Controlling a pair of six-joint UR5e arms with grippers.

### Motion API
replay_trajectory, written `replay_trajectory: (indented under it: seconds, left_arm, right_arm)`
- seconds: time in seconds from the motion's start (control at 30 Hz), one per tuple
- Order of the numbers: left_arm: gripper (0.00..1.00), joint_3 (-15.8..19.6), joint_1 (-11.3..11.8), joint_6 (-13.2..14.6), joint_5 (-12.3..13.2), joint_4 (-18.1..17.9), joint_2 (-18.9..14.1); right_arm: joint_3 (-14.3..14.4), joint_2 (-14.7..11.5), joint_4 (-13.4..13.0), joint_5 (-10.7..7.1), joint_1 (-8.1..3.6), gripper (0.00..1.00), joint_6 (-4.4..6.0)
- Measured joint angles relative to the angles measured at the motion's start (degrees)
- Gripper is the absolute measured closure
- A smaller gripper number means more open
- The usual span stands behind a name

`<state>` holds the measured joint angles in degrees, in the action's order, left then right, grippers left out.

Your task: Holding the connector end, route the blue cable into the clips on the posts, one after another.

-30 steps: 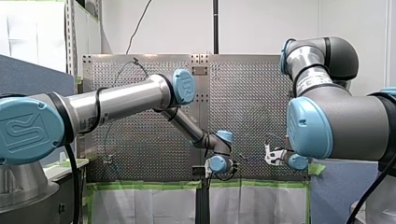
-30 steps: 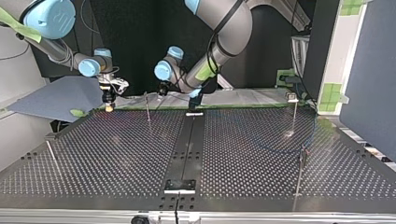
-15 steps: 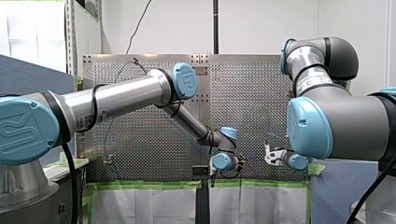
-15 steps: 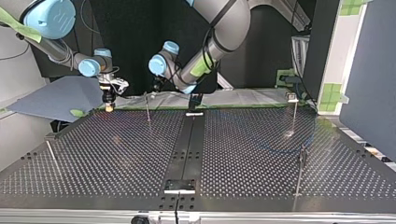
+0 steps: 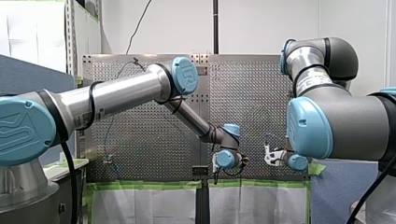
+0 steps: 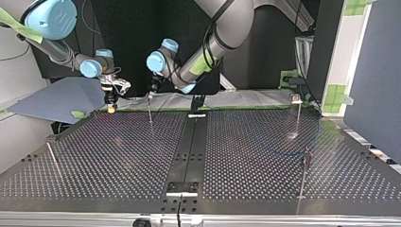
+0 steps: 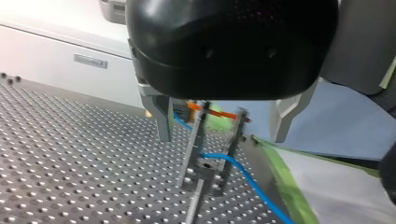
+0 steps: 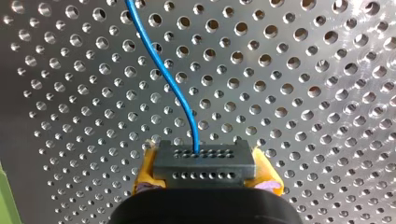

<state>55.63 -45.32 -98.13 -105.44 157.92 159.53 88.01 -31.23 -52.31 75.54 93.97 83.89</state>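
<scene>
Right gripper point(image 8: 205, 173) is clamped on the black connector point(image 8: 204, 161), blue cable point(image 8: 164, 74) running from it; left gripper point(image 7: 224, 123) is spread apart, a clip post point(image 7: 195, 140) seen between its fingers.

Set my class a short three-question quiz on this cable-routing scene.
1. True or false: my right gripper is shut on the connector.
2. What colour is the cable leaving the connector? A red, B blue, C green.
3. Fill in: my left gripper, by a post, has its fingers ___.

Key: 1 true; 2 B; 3 open.
</scene>
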Motion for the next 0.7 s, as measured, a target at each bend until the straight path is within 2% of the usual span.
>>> replay_trajectory:
  seconds: [0.23,0.7]
  left_arm:
    - [0.0,2.6,-0.3,-0.2,-0.1,-2.2,-1.3]
    - [0.0,2.9,-0.2,-0.4,0.0,-2.0,-1.3]
  right_arm:
    - [0.0,0.0,0.0,-0.02,0.01,1.0,0.18]
    - [0.0,0.1,0.0,0.0,0.0,1.0,0.34]
